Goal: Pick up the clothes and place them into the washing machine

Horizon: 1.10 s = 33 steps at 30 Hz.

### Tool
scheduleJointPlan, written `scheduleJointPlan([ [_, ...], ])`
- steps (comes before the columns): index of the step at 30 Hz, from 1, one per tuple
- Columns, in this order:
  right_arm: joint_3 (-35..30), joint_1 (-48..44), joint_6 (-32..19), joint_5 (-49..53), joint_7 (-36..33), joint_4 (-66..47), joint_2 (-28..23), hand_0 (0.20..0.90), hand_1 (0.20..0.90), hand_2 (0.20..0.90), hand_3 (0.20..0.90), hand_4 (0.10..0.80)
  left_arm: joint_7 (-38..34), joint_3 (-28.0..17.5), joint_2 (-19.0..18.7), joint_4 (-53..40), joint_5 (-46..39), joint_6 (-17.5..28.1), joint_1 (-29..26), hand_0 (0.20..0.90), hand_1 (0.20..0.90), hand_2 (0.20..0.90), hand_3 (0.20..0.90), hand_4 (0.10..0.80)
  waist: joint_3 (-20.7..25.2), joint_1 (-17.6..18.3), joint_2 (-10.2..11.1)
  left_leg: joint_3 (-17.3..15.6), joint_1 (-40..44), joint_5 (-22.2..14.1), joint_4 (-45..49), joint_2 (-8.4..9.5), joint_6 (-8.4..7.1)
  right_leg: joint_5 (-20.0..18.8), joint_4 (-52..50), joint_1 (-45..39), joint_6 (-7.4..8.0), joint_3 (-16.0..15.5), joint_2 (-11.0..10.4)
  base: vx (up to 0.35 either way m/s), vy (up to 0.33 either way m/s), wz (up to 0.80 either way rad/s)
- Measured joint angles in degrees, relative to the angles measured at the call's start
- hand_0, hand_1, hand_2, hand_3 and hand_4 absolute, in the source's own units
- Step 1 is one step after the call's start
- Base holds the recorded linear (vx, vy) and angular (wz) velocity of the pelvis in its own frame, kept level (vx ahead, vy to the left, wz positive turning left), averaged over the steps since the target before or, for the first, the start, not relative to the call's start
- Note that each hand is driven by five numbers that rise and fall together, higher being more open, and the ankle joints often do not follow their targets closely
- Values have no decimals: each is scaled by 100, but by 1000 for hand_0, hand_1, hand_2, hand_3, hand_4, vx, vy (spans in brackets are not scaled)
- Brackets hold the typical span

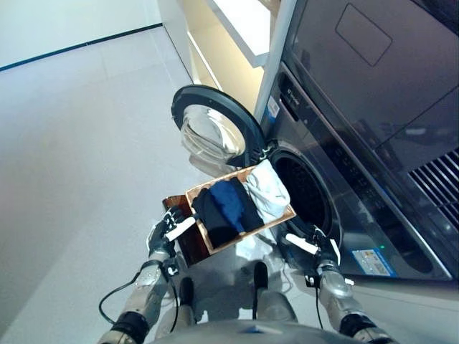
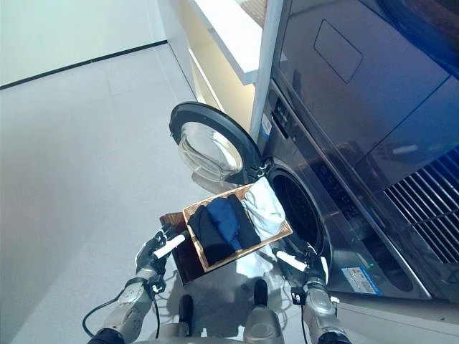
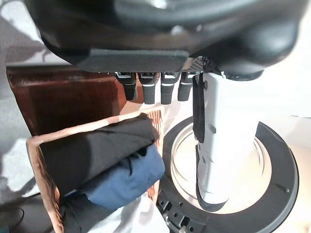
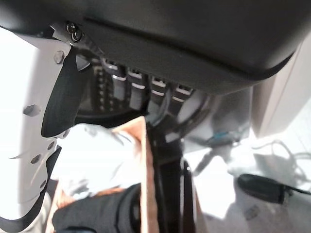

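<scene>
**Basket of clothes before the open washer**

We see the washing machine [image 1: 358, 179] filling the scene from 12 to 4 o'clock, a dark grey front-loader with another dark appliance panel [image 1: 373, 64] stacked above it. Its round drum opening [image 1: 305, 193] sits just right of centre, dark inside. The round door [image 1: 211, 129] is swung wide open toward 11 o'clock, its glass bowl facing us. A pale cabinet [image 1: 229, 43] stands at 12 o'clock beside the machine, and light grey floor [image 1: 79, 158] covers everything from 7 to 11 o'clock.

At the centre we find a wicker basket [image 1: 287, 213] resting on a dark brown stool [image 1: 188, 244], close in front of the drum opening. All the clothes lie in the basket. A black garment [image 1: 215, 218] takes its 8 o'clock end, a blue garment [image 1: 231, 201] lies on top of it in the middle, and a white garment [image 1: 267, 190] fills the end toward 2 o'clock, nearest the drum.

Our left hand [image 1: 166, 231] is at 8 o'clock from the basket, near its corner by the stool; its fingers [image 3: 148, 90] hang relaxed and grasp nothing, white-covered thumb extended. Our right hand [image 1: 315, 247] is at 4 o'clock from the basket, beside the drum opening, likewise released and empty, with its thumb pointing toward the basket.
</scene>
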State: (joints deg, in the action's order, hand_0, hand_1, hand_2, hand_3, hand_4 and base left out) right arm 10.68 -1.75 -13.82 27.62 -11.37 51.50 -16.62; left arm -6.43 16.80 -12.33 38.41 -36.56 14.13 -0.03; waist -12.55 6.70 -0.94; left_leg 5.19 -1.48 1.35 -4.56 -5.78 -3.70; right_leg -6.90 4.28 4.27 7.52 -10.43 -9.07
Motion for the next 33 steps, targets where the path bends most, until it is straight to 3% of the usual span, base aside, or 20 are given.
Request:
scheduleJointPlan([
  [4,-17,-70,-11,18,-30,286,-49,900,900,900,900,800,12,144,-4,5,25,5,-162,900,900,900,900,800,-19,-26,-19,44,-521,7,484,69,-37,31,53,3,-15,-202,-72,34,57,40],
  [5,-28,-85,-3,75,-63,344,-72,900,900,900,900,800,19,181,30,24,74,3,-281,900,900,900,900,800,-56,-19,10,-37,-680,45,646,93,-72,31,45,22,-15,-241,-106,99,94,49],
  [7,-224,-75,-15,269,-114,382,-48,900,900,900,900,800,36,207,64,22,87,0,-209,900,900,900,900,800,-80,-40,-45,-609,-690,11,561,-34,16,72,24,1,-1,-298,-126,82,88,19],
  [10,-260,-101,-23,279,-132,393,-64,900,900,900,900,800,28,192,-8,10,85,-1,-36,900,900,900,900,800,-84,-135,-13,-812,-539,174,202,93,117,58,8,22,96,-220,-271,36,67,-1],
  [12,-271,-111,-16,278,-131,405,-39,900,900,900,900,800,14,185,-144,-3,85,-1,52,900,900,900,900,800,-86,-139,-11,-805,-474,316,9,176,207,35,18,43,138,-224,-322,30,74,15],
  [15,-280,-170,-10,264,-133,469,-12,900,900,900,900,800,7,155,-353,-84,87,2,130,900,900,900,900,800,-90,-294,-4,-807,-492,337,3,226,188,22,40,56,208,-216,-359,12,21,4],
  [21,-271,-896,-1,185,-254,977,-30,900,900,900,900,800,21,31,-408,-338,84,9,133,900,900,900,900,800,-92,-474,-7,-770,-694,353,3,243,186,43,41,235,235,-201,-403,-14,13,5],
  [29,-267,-1721,162,-487,-628,2162,-272,900,900,900,900,800,162,458,-516,-744,107,13,102,900,900,900,900,800,-137,-724,-137,-682,-1019,399,3,267,189,30,42,519,245,-277,-421,-11,8,6],
  [33,-175,-1889,276,-863,-824,2235,-450,900,900,900,900,800,132,469,-516,-737,138,12,27,900,900,900,900,800,-199,-751,-232,-676,-1029,399,4,267,188,32,42,520,246,-287,-409,0,0,0],
])
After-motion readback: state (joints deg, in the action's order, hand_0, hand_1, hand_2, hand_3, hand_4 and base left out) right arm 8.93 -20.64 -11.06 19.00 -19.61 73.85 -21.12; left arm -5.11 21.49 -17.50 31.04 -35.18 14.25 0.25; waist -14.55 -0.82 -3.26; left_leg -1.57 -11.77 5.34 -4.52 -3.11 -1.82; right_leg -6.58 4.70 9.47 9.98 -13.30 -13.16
